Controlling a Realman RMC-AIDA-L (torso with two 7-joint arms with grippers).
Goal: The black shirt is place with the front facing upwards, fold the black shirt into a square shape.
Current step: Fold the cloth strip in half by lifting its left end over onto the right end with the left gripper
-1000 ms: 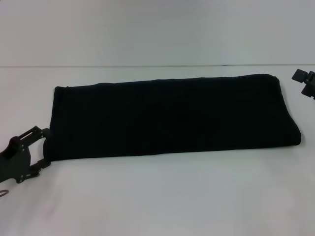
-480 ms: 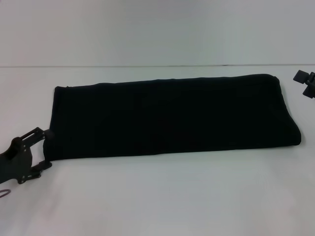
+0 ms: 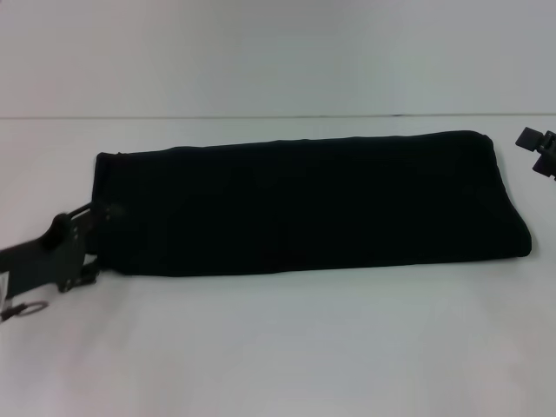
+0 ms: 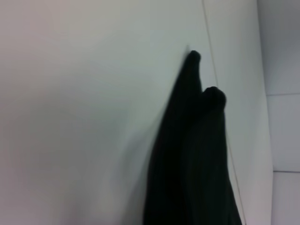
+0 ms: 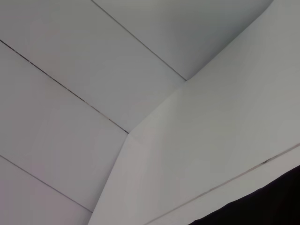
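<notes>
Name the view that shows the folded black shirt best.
The head view: the black cotton shirt lies there whole, as a long folded band on the white table. The left wrist view shows only one bunched end, the right wrist view just a corner.

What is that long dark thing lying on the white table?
Across the middle of the white table lies the black shirt, folded into a long flat band. The left gripper sits at its left end, the right gripper apart from its right end. Nothing else is cloth.

Soft even light (wrist pics blurry)
</notes>
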